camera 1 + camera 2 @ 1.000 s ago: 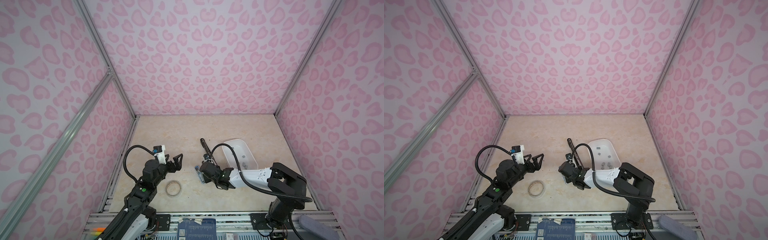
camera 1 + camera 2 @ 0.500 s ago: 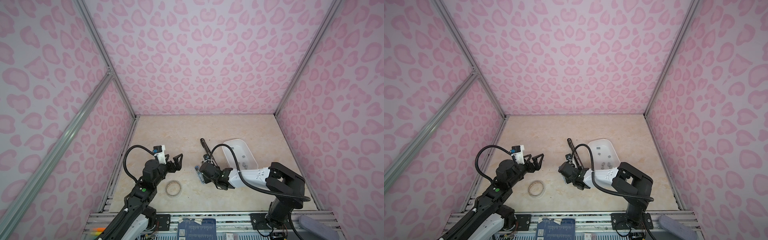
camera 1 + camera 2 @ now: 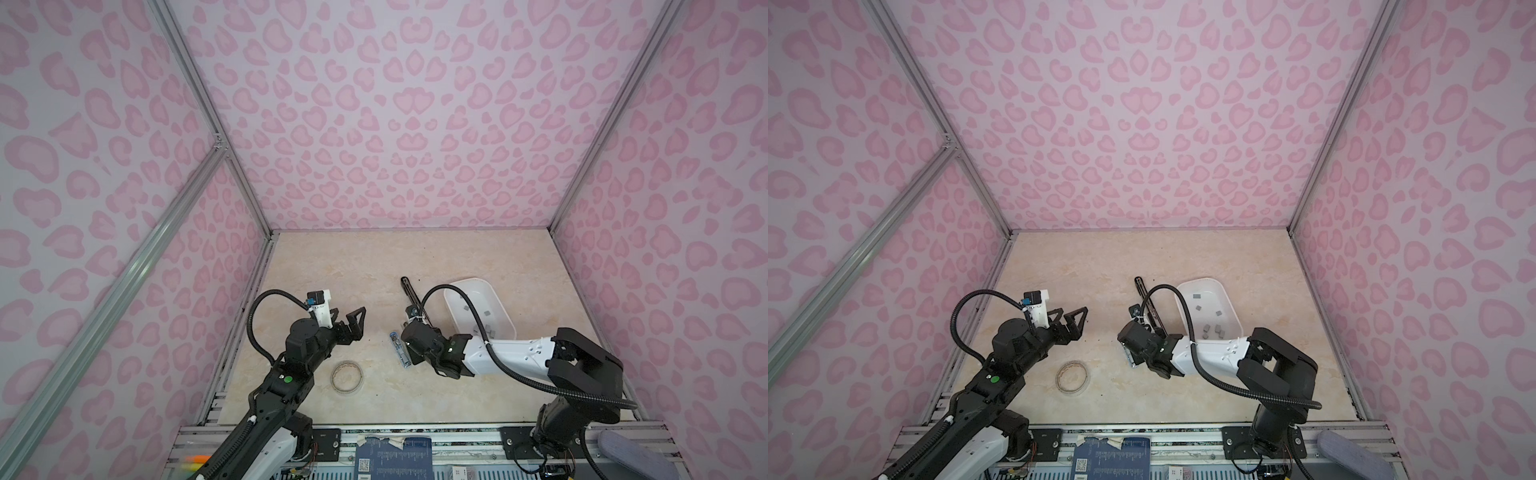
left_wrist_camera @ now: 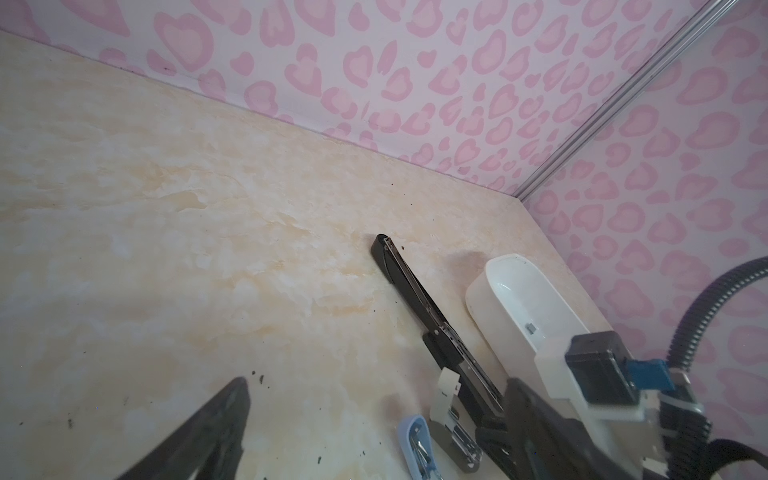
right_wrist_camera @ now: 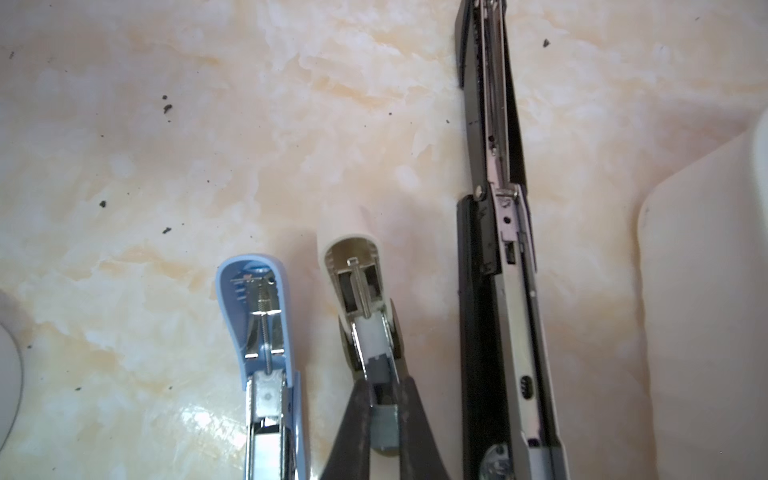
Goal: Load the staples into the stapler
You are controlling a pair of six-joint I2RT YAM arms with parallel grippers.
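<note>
Fingers of the right gripper (image 5: 384,436) are clenched on one grey staple strip (image 5: 383,415), held right over the open channel of the white stapler (image 5: 353,245); cannot tell if the strip is seated. White stapler lies opened flat on the tabletop (image 3: 353,266) between the blue stapler (image 5: 249,299) and the long black stapler (image 5: 494,124), all three roughly parallel and opened, close but not touching. Remaining staples (image 3: 1214,330) lie loose in the white bin (image 3: 1200,280), just beside the black stapler on its far side from the other two staplers. Left gripper (image 3: 347,322) has its fingers (image 4: 208,436) spread wide, grasping nothing, raised off the tabletop, well apart from the staplers. Clear tape ring (image 3: 347,376) lies flat near the front edge, between the two arms.
</note>
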